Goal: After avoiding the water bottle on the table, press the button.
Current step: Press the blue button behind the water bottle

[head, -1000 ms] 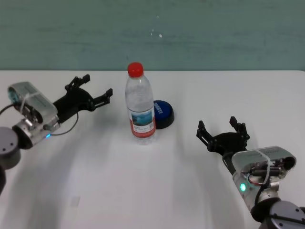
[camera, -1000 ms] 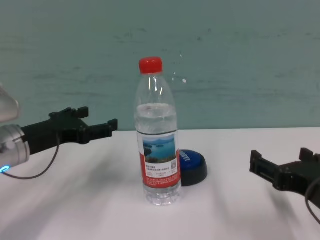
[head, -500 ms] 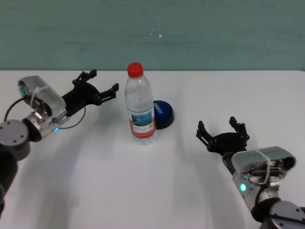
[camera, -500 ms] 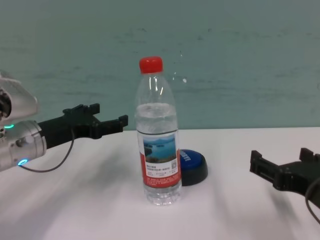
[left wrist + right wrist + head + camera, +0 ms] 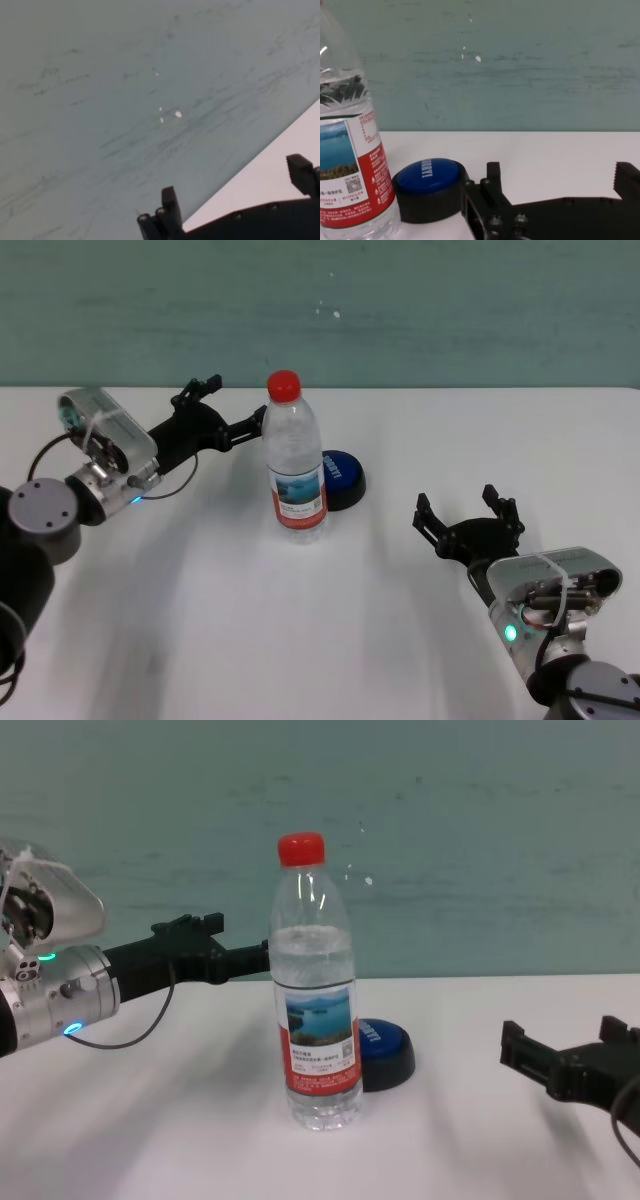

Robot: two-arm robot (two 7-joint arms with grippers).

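Your left gripper (image 5: 232, 416) hangs above the counter (image 5: 250, 620) with its fingers spread apart and nothing between them. In the head view it sits at about 9 o'clock from the water bottle (image 5: 294, 456), level with the bottle's upper body, with one fingertip just beside the clear plastic; you cannot tell from these views whether it touches. The left wrist view shows only the two dark fingers (image 5: 171, 204) against the green wall (image 5: 125, 75) and a sliver of white counter.

The water bottle stands upright near the middle of the counter, red cap on. The button (image 5: 341, 477) rests on the counter at roughly 2 o'clock from the bottle's base, close behind it, its blue dome partly hidden by the bottle in the chest view.

Your right gripper (image 5: 470, 520) lies low over the counter at about 4 o'clock from the button, well apart from it, fingers spread and holding nothing.
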